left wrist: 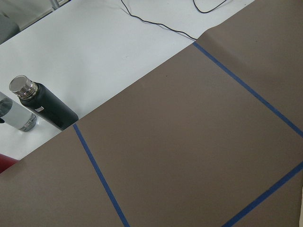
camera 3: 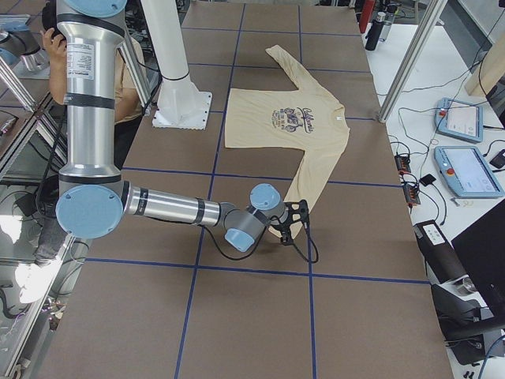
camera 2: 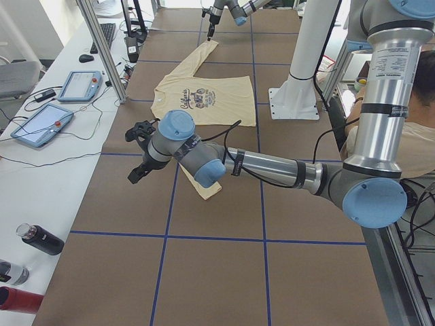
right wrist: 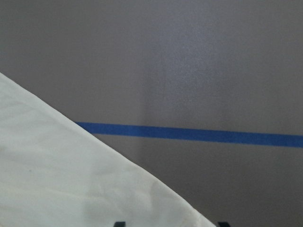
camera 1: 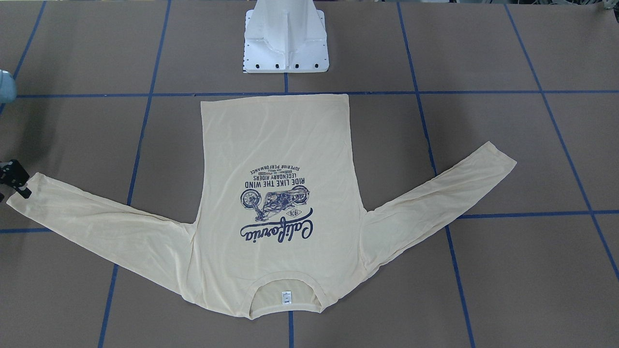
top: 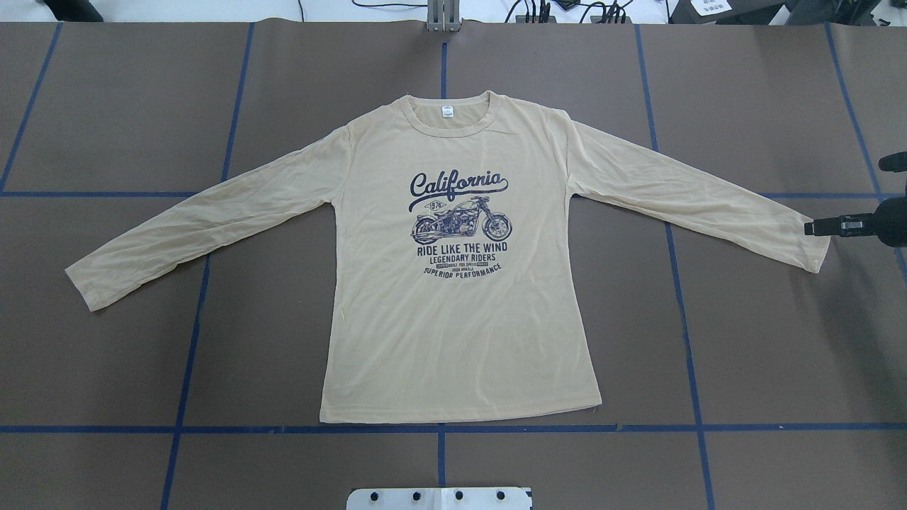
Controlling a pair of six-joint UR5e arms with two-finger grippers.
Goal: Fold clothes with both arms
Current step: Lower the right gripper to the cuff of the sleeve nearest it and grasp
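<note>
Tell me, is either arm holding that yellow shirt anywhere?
Nothing seems held. The right gripper sits, jaws apart, at a cuff of the shirt; the left gripper is over bare table.

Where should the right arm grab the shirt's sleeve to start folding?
Probably pinch the sleeve cuff beside the right gripper, coming in from beyond its tip: the shirt lies flat, sleeves spread, so that cuff's free edge faces the gripper.

Pedestal (camera 1: 286, 46) near shirt (camera 1: 275, 130) hem; bottle (left wrist: 45, 106) beside mat (left wrist: 189, 142).

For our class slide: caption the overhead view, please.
Cream shirt spread flat, print up; right pincer beside its cuff.
</note>
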